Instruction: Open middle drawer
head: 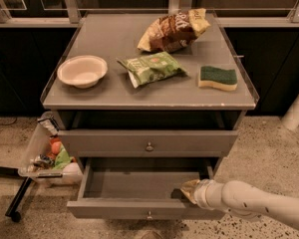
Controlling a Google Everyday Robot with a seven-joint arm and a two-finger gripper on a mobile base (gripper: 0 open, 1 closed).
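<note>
The middle drawer (114, 209) stands pulled out at the bottom of the grey cabinet. Its plain grey inside (139, 183) is bare and its small round knob (149, 214) is at the centre of the flat front. My gripper (189, 192) is at the right end of this drawer, just behind the front panel and over the rim, on my white arm (259, 203) that comes in from the lower right. The drawer above (114, 143), with its knob (149, 146), is partly open. A lower drawer is hidden beneath the open one.
The cabinet top (114, 96) holds a white bowl (82, 70), a green snack bag (152, 67), a brown chip bag (172, 30) and a green-and-yellow sponge (218, 77). A clear bin of items (45, 158) hangs at the cabinet's left side. Speckled floor surrounds the cabinet.
</note>
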